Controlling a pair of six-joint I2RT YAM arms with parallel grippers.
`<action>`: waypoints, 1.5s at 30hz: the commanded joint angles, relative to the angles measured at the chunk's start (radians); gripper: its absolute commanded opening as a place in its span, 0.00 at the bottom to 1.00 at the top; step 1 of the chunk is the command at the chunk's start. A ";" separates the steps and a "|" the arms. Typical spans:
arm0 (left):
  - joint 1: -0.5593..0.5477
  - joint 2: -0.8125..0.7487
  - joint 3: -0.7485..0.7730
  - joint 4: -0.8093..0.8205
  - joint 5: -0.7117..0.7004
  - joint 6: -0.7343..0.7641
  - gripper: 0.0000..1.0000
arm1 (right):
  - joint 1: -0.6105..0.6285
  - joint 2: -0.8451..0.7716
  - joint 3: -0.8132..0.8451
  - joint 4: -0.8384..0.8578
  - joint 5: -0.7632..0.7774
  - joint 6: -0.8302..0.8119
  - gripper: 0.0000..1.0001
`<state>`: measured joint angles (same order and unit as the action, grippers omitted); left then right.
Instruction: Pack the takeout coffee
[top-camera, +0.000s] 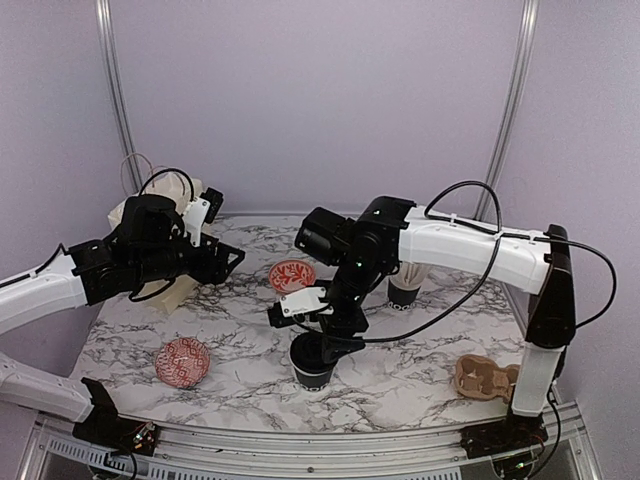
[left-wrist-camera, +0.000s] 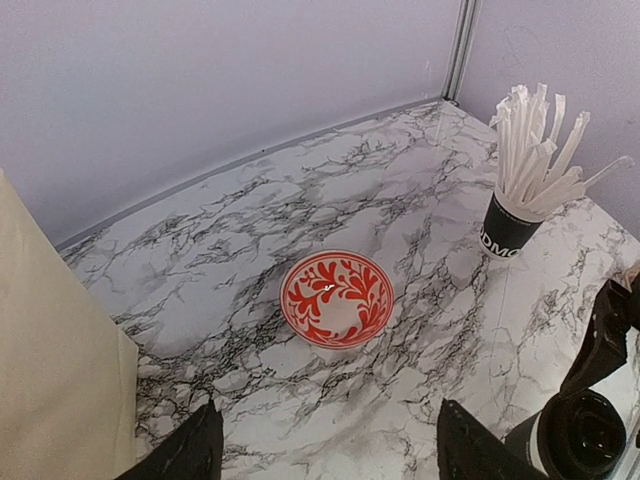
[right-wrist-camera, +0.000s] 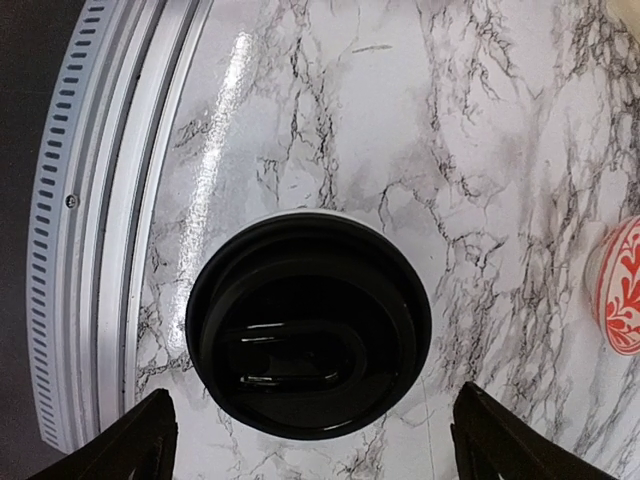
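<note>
Black plastic fills my right wrist view: the lid (right-wrist-camera: 308, 325) sits on the takeout cup (top-camera: 314, 374), with a sliver of white rim showing past one edge, close to the metal edge rail (right-wrist-camera: 110, 200) of the worktop (right-wrist-camera: 480, 120). My right jaws stand wide apart, fingertips (right-wrist-camera: 135, 440) on either side and clear of the lid. Only the overhead view shows the cardboard cup carrier (top-camera: 487, 377) by my right base and a red-patterned bowl (top-camera: 182, 361) at near left. My left wrist view alone shows the straw cup (left-wrist-camera: 510, 228) plainly, along with the other patterned bowl (left-wrist-camera: 336, 298) and the cream bag (left-wrist-camera: 50, 370). My left jaws are apart, with nothing between them.
</note>
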<state>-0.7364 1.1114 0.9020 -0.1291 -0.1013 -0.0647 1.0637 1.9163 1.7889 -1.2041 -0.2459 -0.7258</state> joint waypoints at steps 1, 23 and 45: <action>-0.009 0.069 0.131 -0.139 0.062 -0.138 0.71 | -0.005 -0.131 -0.011 0.046 0.011 0.034 0.93; -0.310 0.212 0.002 -0.116 0.181 -0.930 0.47 | -0.205 -0.497 -0.747 0.639 -0.430 0.459 0.63; -0.335 0.291 -0.035 0.034 0.230 -1.019 0.32 | -0.305 -0.418 -0.775 0.733 -0.479 0.557 0.37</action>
<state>-1.0687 1.3857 0.8715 -0.1268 0.1051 -1.0824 0.7872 1.4761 1.0107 -0.5083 -0.6685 -0.2111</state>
